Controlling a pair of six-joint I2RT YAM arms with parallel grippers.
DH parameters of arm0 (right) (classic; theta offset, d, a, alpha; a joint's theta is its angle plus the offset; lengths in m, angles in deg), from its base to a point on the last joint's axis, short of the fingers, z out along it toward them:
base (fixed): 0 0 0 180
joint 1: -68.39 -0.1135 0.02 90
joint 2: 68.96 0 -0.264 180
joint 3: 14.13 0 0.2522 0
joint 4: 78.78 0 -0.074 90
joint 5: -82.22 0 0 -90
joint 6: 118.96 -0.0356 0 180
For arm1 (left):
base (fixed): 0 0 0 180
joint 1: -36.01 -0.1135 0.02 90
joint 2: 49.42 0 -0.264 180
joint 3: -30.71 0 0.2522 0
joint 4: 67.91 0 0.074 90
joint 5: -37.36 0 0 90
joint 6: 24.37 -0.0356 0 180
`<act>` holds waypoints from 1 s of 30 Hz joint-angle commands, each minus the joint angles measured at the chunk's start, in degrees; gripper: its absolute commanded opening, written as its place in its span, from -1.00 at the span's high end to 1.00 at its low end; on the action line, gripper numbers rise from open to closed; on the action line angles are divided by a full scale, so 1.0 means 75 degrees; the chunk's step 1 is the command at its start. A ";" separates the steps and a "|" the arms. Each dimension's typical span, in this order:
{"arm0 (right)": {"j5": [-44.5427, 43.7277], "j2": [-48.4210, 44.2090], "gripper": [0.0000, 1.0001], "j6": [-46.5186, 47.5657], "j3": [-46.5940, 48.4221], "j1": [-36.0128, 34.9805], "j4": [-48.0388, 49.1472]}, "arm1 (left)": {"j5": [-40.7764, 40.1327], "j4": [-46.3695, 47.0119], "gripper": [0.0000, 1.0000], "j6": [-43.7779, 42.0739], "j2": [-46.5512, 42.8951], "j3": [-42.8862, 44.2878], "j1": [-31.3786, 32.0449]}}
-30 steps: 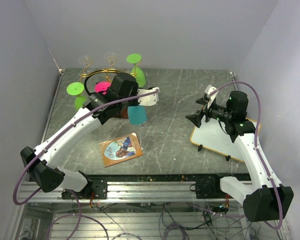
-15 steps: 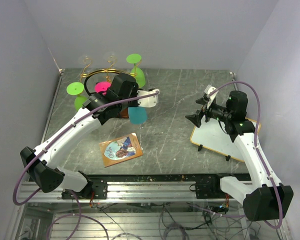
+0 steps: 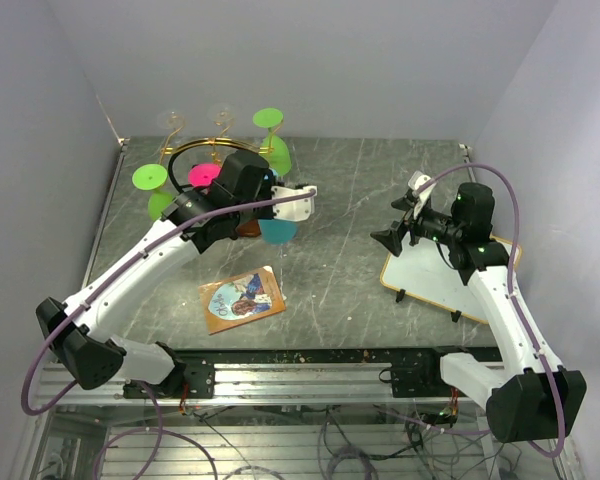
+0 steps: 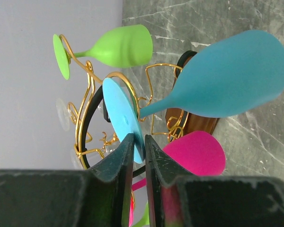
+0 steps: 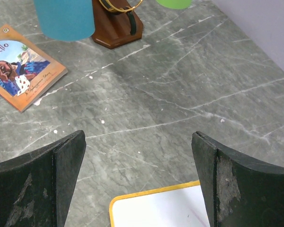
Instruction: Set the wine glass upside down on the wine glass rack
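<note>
Left arm stretched diagonally from its near-left base to the wine glass rack (image 5: pixel 115 27) at the far left of the table (image 3: pixel 340 275), wrist rolled onto its side. Left gripper (image 4: pixel 139 140): fingers only slightly parted, the rim of the wine glass (image 4: pixel 227 75) foot lying in the narrow gap (whether they press on it cannot be told). The teal glass hangs inverted, foot among the gold arms, bowl just beside the wooden base. Right arm bent high at the elbow, its right gripper (image 5: pixel 138 142) aimed down and leftward, fingers spread wide around nothing, above the edge of the whiteboard (image 3: pixel 435 280).
</note>
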State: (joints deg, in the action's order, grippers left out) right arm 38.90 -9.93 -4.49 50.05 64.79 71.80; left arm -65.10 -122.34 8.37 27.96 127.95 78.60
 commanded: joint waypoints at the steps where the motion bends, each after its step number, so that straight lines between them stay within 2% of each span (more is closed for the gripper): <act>1: -0.0054 -0.0010 -0.87 0.0080 -0.0101 0.0044 0.0172 | 0.0198 -0.0391 0.50 -0.0094 -0.0282 -0.0097 0.0048; 30: -0.0106 -0.0018 -0.87 0.0166 -0.0136 0.0108 0.0166 | 0.0013 -0.0470 0.17 -0.0090 -0.0578 -0.0268 0.0029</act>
State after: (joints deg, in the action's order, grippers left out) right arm 38.66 -9.93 -4.25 49.68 65.10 71.80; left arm -64.51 -125.09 7.54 25.08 126.45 78.60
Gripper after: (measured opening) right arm 0.935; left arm 0.403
